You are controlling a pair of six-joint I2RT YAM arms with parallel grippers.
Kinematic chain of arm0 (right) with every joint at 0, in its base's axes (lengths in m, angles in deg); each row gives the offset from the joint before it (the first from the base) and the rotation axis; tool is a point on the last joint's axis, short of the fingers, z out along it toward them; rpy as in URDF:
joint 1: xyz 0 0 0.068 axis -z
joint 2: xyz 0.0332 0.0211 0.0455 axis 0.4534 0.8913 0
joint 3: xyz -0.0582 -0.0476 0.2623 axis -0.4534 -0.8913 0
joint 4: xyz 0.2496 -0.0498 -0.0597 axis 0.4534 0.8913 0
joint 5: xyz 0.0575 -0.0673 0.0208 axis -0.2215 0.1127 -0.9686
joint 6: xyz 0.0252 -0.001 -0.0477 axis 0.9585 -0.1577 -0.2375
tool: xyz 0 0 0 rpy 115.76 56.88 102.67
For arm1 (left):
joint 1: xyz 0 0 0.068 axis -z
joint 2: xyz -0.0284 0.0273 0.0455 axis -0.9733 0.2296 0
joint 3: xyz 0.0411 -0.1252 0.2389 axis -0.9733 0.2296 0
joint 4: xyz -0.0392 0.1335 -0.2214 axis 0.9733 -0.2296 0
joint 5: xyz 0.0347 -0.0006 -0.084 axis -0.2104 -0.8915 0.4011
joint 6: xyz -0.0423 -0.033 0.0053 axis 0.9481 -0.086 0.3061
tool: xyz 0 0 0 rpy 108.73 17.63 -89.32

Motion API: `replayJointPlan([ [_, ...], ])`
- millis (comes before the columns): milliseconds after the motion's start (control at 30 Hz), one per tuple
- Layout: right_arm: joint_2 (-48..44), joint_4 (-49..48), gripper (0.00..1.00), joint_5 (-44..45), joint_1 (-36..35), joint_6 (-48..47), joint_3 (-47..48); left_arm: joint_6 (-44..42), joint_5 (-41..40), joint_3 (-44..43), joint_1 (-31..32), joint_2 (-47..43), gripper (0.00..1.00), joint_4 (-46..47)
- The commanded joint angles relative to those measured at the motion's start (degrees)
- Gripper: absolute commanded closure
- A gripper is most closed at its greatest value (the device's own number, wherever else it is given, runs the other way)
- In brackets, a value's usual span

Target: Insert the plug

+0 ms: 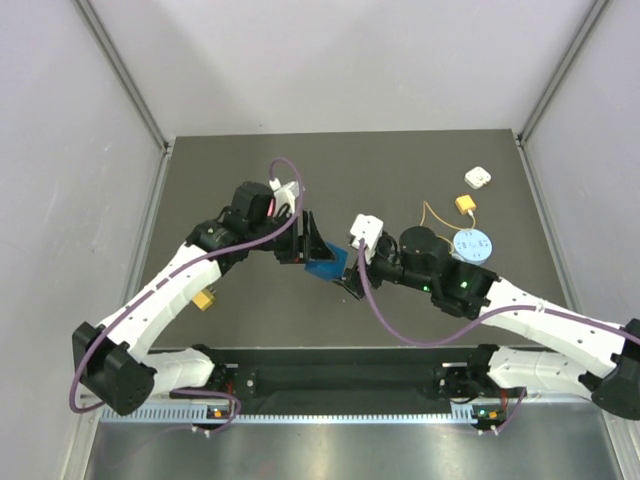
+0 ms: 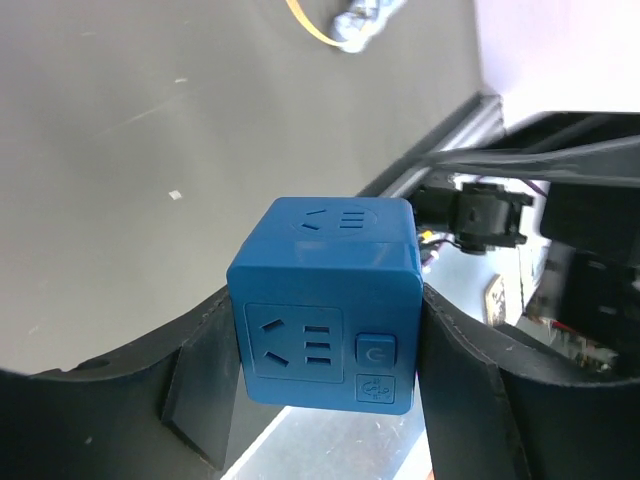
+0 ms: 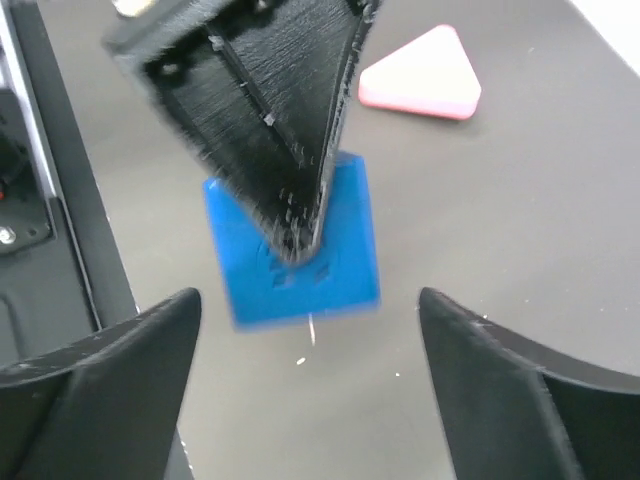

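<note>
The plug (image 1: pixel 465 204), a small yellow connector on a thin looping yellow-orange wire, lies on the table at the right rear, away from both grippers. My left gripper (image 1: pixel 308 246) is shut on a blue cube socket (image 1: pixel 325 266) and holds it near the table's middle. In the left wrist view the cube (image 2: pixel 325 300) sits squeezed between the gripper's (image 2: pixel 328 335) two black fingers, a socket face toward the camera. My right gripper (image 1: pixel 350 280) is open and empty just right of the cube. In the right wrist view the right gripper (image 3: pixel 310 297) has its jaws spread wide, short of the cube (image 3: pixel 340 255).
A small white square block (image 1: pixel 478 178) lies at the far right rear. A light-blue round disc (image 1: pixel 473 246) lies beside my right arm. A small yellow piece (image 1: pixel 205 300) lies by my left arm. A white-pink triangular piece (image 3: pixel 420 75) lies beyond the cube. A yellow-orange wire (image 2: pixel 305 22) shows at the left wrist view's top.
</note>
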Motion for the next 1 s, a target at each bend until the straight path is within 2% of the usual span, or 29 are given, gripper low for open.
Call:
replayJointPlan([
  [0, -5.29, -4.46, 0.10, -0.96, 1.05, 3.76, -0.54, -2.33, -1.77, -4.66, -3.69, 0.66, 1.00, -2.77],
  [33, -6.34, -3.93, 0.01, -0.96, 0.97, 4.72, -1.85, -3.47, -2.13, -5.28, -4.93, 1.18, 1.00, -3.64],
  [67, -9.05, -3.93, 0.00, -0.44, 1.05, 5.34, -2.64, -4.18, -3.09, -5.98, -6.24, 1.45, 1.00, -5.13],
  [133, -11.79, -3.23, 0.00, -0.08, 1.32, 7.09, -4.66, -6.28, -4.76, -8.09, -10.64, 2.76, 1.00, -7.33],
  [300, -18.92, -2.78, 0.00, 3.96, 1.75, 13.60, -7.66, -12.35, -19.67, -15.55, -18.72, 7.42, 1.00, -13.93],
  [467, -20.85, -3.84, 0.00, 4.75, 1.76, 19.93, -10.21, -14.56, -22.87, -23.19, -25.23, 16.73, 1.00, -13.67],
  [700, -20.33, -4.72, 0.00, 7.39, 1.76, 22.13, -11.09, -13.85, -27.08, -36.03, -27.43, 30.36, 1.00, -15.43],
  [967, -19.27, -4.81, 0.00, 10.46, 1.93, 16.87, -11.70, -15.70, -29.03, -46.93, -29.02, 42.58, 1.00, -17.80],
])
